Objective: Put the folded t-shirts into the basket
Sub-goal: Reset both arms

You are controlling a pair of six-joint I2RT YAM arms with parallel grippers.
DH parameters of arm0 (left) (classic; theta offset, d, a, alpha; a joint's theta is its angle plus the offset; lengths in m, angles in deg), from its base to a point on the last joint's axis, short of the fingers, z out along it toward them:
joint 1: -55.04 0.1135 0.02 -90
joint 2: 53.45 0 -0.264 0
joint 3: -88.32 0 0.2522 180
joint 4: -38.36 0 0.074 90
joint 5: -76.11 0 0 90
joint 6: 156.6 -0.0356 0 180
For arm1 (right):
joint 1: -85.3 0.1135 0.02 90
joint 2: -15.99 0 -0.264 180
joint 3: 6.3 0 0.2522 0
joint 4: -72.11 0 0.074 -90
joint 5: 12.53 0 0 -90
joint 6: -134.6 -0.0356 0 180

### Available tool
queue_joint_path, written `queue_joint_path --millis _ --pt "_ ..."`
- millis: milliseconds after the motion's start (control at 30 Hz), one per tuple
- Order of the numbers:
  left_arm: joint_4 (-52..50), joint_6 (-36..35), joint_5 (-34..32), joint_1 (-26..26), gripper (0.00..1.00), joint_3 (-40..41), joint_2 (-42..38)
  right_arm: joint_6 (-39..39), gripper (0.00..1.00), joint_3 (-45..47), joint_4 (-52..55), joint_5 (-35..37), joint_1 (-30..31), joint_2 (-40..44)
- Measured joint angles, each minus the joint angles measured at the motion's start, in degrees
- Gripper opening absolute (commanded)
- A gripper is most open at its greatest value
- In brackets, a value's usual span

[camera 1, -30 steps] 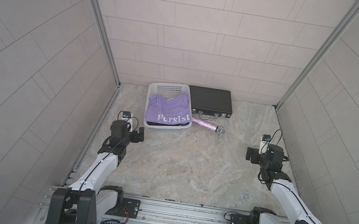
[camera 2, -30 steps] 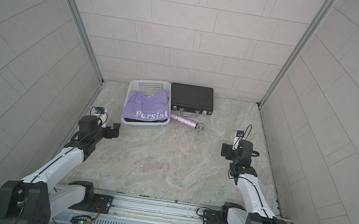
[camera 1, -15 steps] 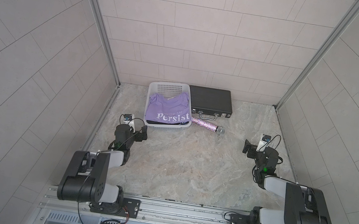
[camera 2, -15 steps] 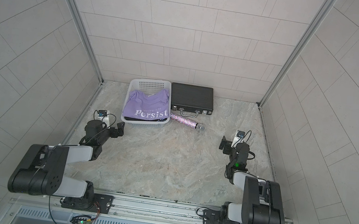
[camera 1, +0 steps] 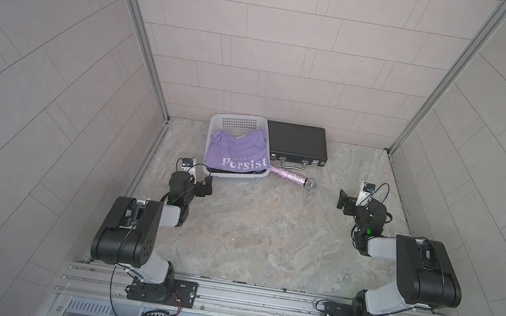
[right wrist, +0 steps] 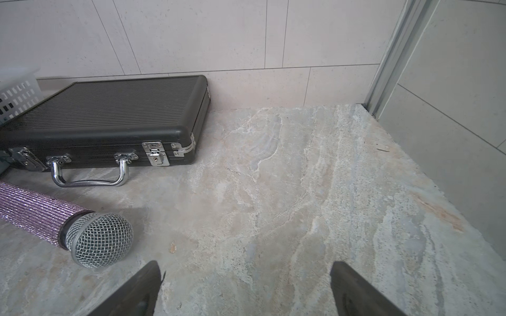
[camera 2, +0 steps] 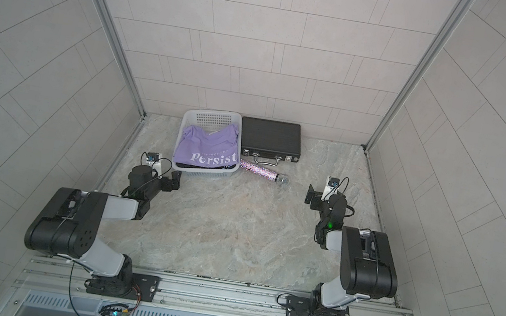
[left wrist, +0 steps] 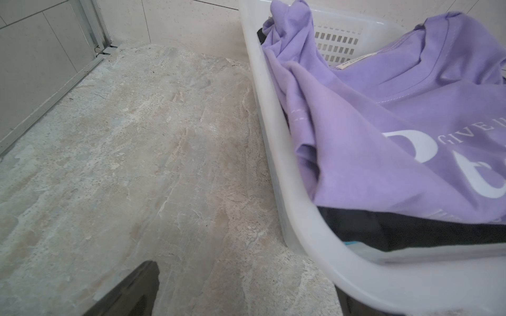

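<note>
Evidently the loading step is done. The lavender t-shirt lies crumpled on top inside the basket, with a black t-shirt under it and a sliver of light blue lower down. No teal one shows, so I judge it buried beneath. The basket stands at the back wall, just beside a black briefcase, with a glittery microphone in front. No shirt lies on the bench. The left end effector and right end effector are both spread wide and empty, with their arms folded low. Next calls only for parking, or perhaps tucking the lavender cloth down.
</note>
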Motion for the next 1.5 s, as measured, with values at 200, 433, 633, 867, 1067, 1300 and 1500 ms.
queue_joint_path --millis 200,433,633,867,1067,1300,1500 --pt "-1.0 -0.8 0.0 -0.5 1.00 -0.6 0.0 0.2 1.00 0.0 1.1 0.0 0.0 0.0" --pt "-1.0 -1.0 -0.3 -0.7 1.00 -0.6 0.0 0.3 1.00 0.0 1.3 0.0 0.0 0.0" --pt "-1.1 -1.0 -0.3 -0.7 1.00 -0.7 0.0 0.3 1.00 0.0 1.3 0.0 0.0 0.0" --pt "-1.1 -1.0 -0.3 -0.7 1.00 -0.7 0.0 0.3 1.00 0.0 1.3 0.0 0.0 0.0" --pt "-1.1 -1.0 -0.3 -0.7 1.00 -0.7 0.0 0.3 1.00 0.0 1.3 0.0 0.0 0.0" --pt "-1.1 -1.0 -0.4 -0.8 1.00 -0.7 0.0 0.3 1.00 0.0 1.3 0.0 0.0 0.0" --pt "-1.1 -1.0 -0.5 -0.8 1.00 -0.7 0.0 0.3 1.00 0.0 1.3 0.0 0.0 0.0"
